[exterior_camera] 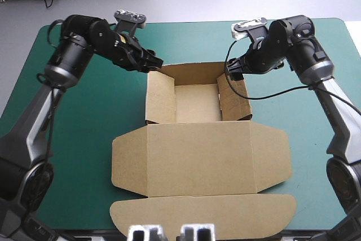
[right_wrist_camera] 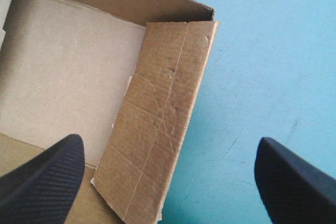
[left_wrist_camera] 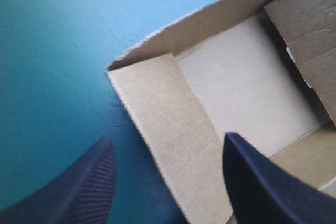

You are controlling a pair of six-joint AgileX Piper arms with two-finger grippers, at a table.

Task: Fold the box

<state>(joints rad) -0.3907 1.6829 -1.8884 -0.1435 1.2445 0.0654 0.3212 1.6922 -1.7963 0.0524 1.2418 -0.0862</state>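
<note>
- The box [exterior_camera: 197, 156] is lying in the middle of the cover [exterior_camera: 84, 111].
- The part of the box farther from the robot is standing up as an open tray.
- The left wall [exterior_camera: 159, 97], the right wall [exterior_camera: 232, 100] and the far wall [exterior_camera: 192, 71] are all standing up.
- The lid [exterior_camera: 203, 215] is lying flat, and it is reaching out to the near edge of the table.
- The left gripper [exterior_camera: 151, 60] is hanging at the far left corner of the tray.
- Its fingers [left_wrist_camera: 84, 187] are standing apart and are holding nothing.
- The left wall is sitting between them, with one finger over the cover and the other over the inside of the tray.
- The right gripper [exterior_camera: 232, 71] is hanging at the far right corner of the tray.
- Its fingers [right_wrist_camera: 47, 182] are standing wide apart and are holding nothing too.
- The right wall is sitting between them, with one finger over the inside of the tray and the other over the cover.
- It is too hard to tell if any finger is touching the board.
</note>
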